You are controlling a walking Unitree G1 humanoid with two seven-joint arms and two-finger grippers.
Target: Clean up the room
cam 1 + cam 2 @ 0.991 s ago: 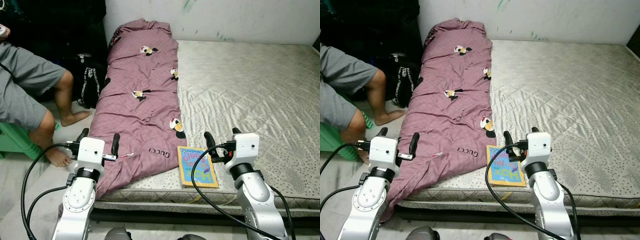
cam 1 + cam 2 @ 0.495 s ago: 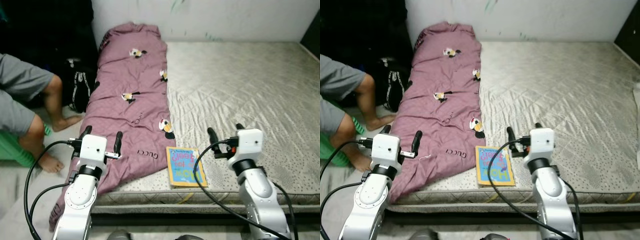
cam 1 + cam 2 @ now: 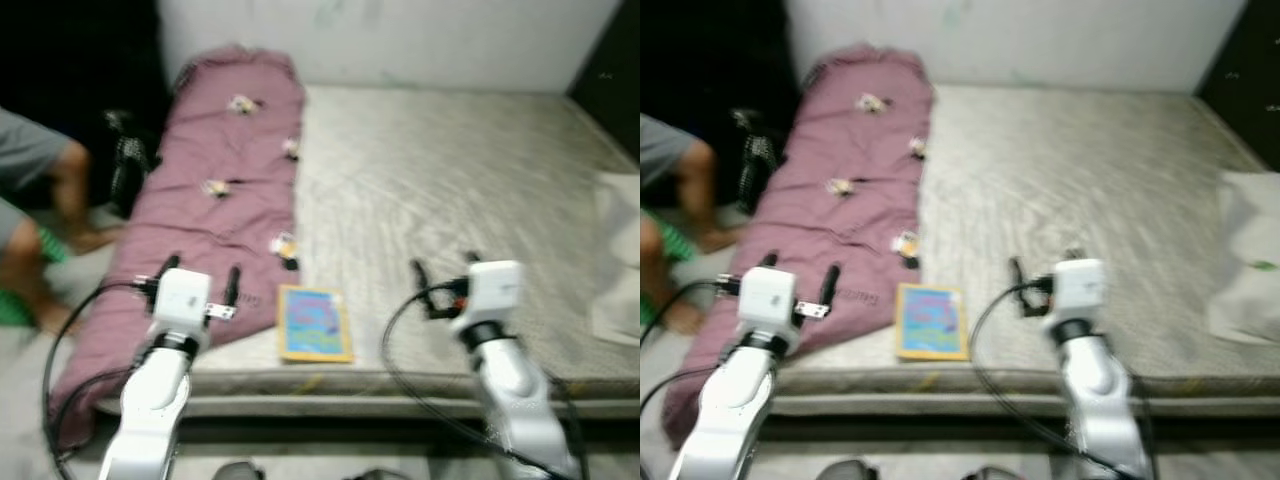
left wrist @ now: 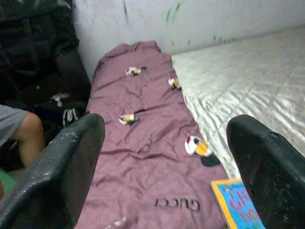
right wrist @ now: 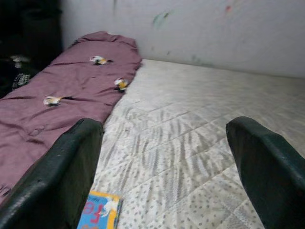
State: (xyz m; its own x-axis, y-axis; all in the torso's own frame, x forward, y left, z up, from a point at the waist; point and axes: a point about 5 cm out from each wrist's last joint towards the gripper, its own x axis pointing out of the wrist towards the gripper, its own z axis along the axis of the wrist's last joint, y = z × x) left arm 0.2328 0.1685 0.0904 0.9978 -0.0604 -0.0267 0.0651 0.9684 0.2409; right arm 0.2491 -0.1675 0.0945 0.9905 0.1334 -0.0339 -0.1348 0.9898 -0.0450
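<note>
A purple blanket (image 3: 215, 190) with small cartoon prints lies along the left side of a bare grey mattress (image 3: 450, 190). A blue and yellow book (image 3: 313, 323) rests flat at the mattress's front edge, beside the blanket's lower corner. My left gripper (image 3: 200, 282) is open above the blanket's front end, holding nothing. My right gripper (image 3: 443, 272) is open over the bare mattress, to the right of the book. The left wrist view shows the blanket (image 4: 143, 129) and a corner of the book (image 4: 233, 202). In the right wrist view the book (image 5: 97, 214) appears low between the fingers.
A person sits at the left edge, a bare leg (image 3: 60, 190) beside the bed. A black bag (image 3: 125, 165) leans against the bed's left side. A white pillow or cloth (image 3: 615, 255) lies at the mattress's right edge. The white wall (image 3: 400, 40) runs behind the bed.
The whole picture has shifted left and blurred, so the camera has turned right; the white cloth at the right has come into view. Both grippers stay open in the same pose.
</note>
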